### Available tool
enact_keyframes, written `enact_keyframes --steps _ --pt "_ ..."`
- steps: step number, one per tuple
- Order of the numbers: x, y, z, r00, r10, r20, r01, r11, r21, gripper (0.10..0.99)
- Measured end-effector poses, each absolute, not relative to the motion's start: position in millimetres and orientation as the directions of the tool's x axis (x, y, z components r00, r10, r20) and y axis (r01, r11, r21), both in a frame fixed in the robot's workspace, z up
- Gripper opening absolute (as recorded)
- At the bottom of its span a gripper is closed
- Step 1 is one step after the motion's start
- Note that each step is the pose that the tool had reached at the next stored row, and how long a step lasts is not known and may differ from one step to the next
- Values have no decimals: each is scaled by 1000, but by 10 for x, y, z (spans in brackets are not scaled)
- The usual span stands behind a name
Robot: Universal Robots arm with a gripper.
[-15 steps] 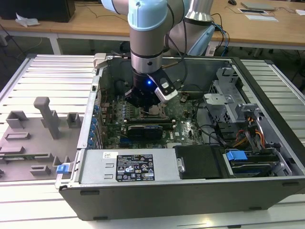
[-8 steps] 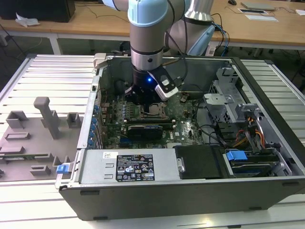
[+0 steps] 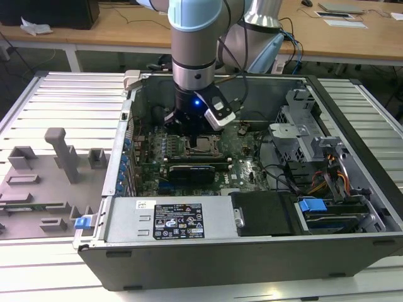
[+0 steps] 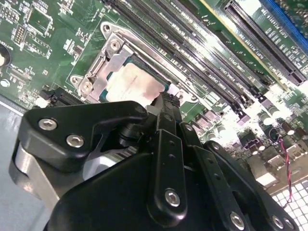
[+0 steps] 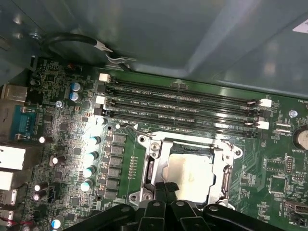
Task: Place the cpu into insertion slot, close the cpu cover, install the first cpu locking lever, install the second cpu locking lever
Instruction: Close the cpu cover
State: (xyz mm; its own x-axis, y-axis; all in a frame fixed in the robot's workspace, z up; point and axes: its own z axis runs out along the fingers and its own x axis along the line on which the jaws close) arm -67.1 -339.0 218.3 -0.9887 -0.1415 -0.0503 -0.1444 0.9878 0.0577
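Your cpu [image 5: 190,174] already lies flat in the slot [image 5: 153,168] on the board [image 5: 67,144], so nothing needs carrying. The jaws are pressed together and empty, tips low at the cpu's edge, likely set to push rather than grip.

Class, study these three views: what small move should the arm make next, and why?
Probably a small straight lift: the cpu already lies flat in the insertion slot, and the gripper sits low at its edge, so rising first should avoid dragging across it.
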Motion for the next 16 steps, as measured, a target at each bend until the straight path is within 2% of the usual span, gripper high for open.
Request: enact_keyframes --steps 8,16 --pt "-726 -3237 2124 -988 -148 -51 -151 987 60 106" --pt "-724 -3228 2038 -988 -148 -50 -151 987 59 106"
